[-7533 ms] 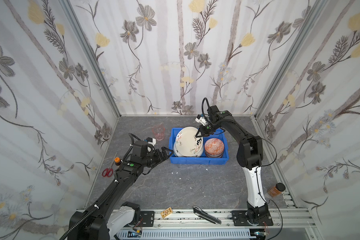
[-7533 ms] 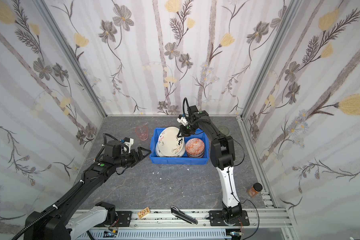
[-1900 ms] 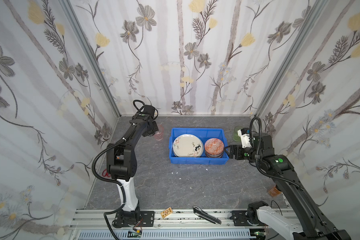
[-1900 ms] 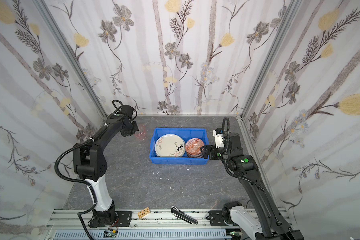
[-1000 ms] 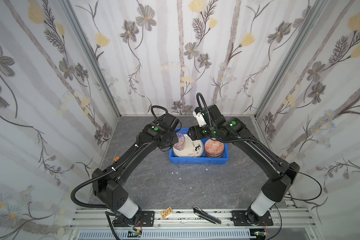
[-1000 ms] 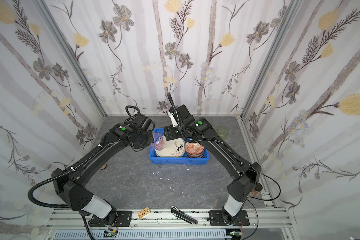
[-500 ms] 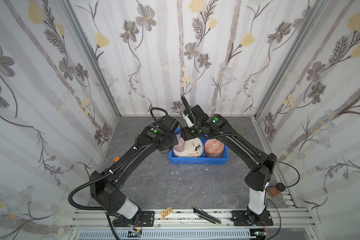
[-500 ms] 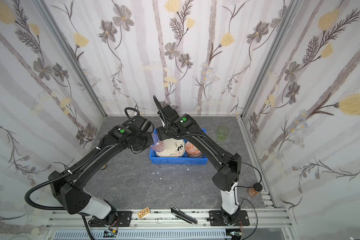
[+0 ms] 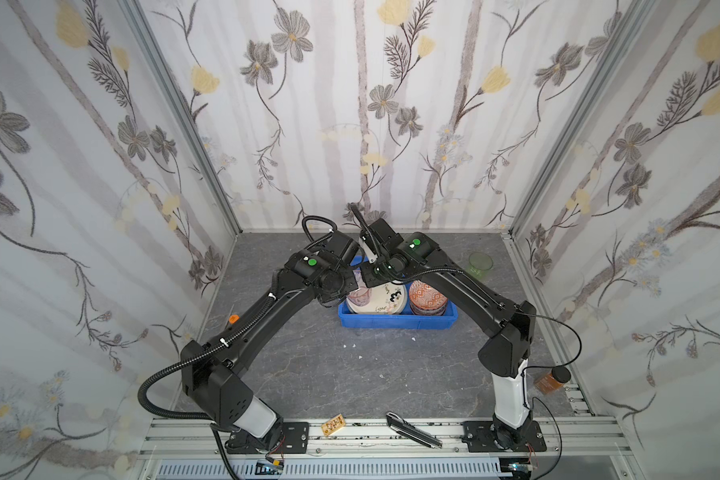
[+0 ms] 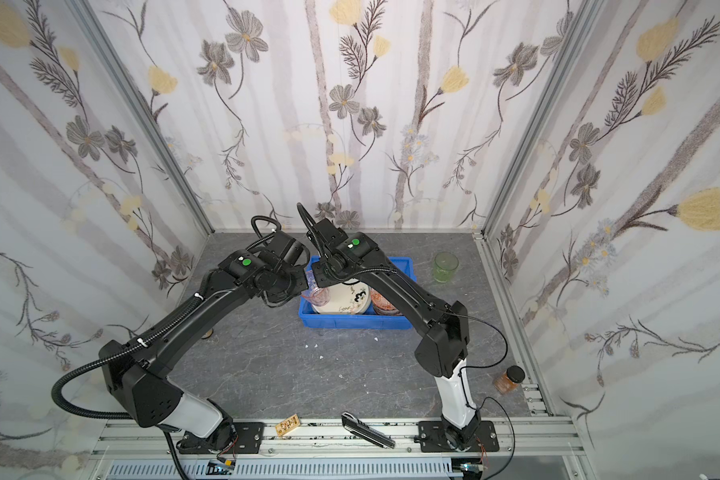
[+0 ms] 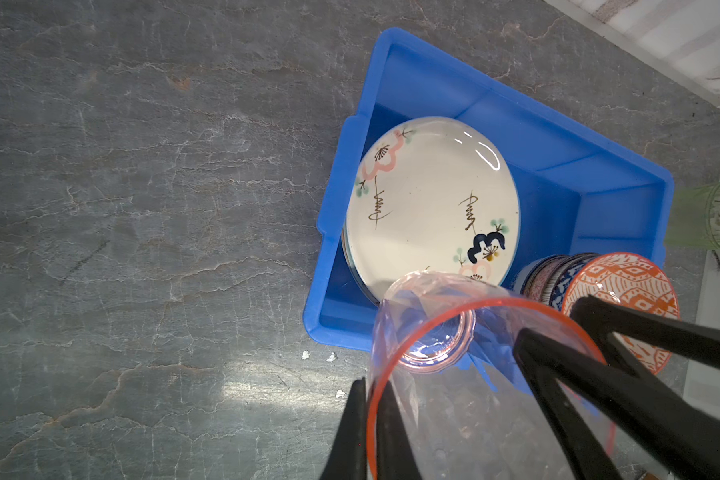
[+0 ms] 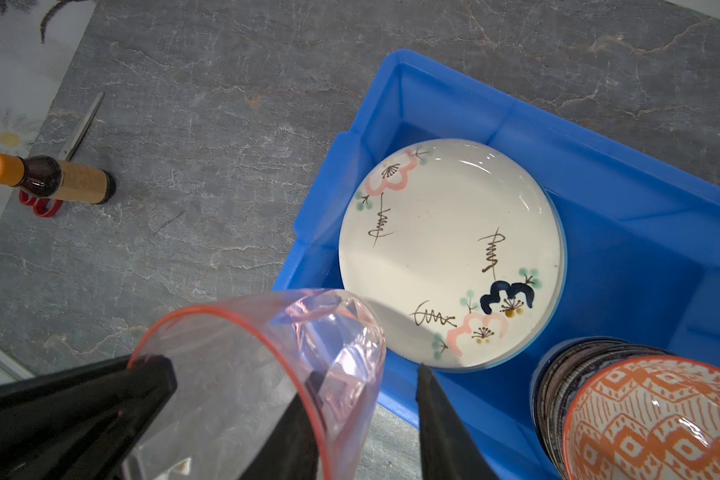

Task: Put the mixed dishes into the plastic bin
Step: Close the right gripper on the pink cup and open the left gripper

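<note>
Nearest the camera runs the grey surface (image 9: 329,374). At its left edge lie the scissors (image 12: 80,124) and the brown bottle (image 12: 46,178), neither part of the job. Behind the open stretch sits the plastic bin (image 9: 395,322), already loaded: the cream floral plate (image 9: 385,297) tops a stack at its left, and the orange bowl (image 9: 427,299) rests on other patterned ones at its right.

Both arms now meet over the bin's left end. Two seconds ago the left arm was reaching for the pink tumbler (image 11: 433,332) on the surface beside the bin's far left corner, while the right arm stood drawn back. Since then the left hand (image 11: 370,382) has carried the tumbler here, clamped fully closed on one side of its rim. The glass is tilted, its base toward the plates.

The right hand (image 12: 366,370) has swung across and narrowed its jaws within the last second. One finger is inside the tumbler and one outside, a gap still showing, so it holds nothing yet. It looks like a pass or a two-handed set-down.

Farther back on the right, the green tumbler (image 9: 480,266) stands alone on the surface, the only dish seen lying outside the bin.
</note>
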`<state>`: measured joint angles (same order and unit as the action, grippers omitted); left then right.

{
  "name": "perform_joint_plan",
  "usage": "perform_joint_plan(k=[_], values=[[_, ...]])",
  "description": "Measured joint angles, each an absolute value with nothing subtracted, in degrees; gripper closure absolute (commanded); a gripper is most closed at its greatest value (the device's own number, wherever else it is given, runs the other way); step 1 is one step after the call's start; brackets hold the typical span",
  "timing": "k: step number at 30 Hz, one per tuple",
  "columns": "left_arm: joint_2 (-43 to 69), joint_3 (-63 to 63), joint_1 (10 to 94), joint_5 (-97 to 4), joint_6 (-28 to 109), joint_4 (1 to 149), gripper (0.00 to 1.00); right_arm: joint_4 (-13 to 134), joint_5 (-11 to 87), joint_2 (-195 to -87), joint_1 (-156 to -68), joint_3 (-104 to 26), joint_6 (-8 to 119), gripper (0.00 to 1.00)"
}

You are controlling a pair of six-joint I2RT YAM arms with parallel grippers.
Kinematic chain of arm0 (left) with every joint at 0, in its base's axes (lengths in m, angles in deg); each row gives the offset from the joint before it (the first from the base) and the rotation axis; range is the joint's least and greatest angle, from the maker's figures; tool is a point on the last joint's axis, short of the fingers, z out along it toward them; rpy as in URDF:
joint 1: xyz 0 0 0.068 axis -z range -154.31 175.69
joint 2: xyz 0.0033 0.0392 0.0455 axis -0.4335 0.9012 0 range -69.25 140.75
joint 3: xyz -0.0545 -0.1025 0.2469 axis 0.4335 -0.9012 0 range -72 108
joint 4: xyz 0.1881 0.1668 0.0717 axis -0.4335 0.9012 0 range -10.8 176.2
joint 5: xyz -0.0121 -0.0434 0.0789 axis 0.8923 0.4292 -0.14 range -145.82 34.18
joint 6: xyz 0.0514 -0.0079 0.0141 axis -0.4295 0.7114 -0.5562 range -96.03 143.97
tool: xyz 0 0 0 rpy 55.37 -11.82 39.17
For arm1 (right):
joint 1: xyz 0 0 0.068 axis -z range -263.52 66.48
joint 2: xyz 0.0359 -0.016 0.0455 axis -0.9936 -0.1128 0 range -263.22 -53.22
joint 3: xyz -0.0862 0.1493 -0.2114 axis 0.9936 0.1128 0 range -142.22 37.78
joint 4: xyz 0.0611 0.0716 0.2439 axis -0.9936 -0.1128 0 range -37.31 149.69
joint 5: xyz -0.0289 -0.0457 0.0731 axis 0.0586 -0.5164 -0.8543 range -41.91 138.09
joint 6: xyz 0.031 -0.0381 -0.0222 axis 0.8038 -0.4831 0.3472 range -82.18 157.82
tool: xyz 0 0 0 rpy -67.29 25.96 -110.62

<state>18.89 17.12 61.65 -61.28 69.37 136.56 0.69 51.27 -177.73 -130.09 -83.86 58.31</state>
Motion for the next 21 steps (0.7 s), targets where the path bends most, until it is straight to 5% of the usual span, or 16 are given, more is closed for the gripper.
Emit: perform_joint_plan(k=[8, 21], values=[[19.33, 17.29, 61.81, -61.32, 69.13, 135.4, 0.99, 0.01, 51.53, -179.24, -130.37, -84.13, 57.35, 1.0], [16.0, 17.34, 61.04, -62.33, 70.44, 135.55, 0.47, -0.76, 54.46, -179.19, -129.5, -84.13, 57.02, 1.0]])
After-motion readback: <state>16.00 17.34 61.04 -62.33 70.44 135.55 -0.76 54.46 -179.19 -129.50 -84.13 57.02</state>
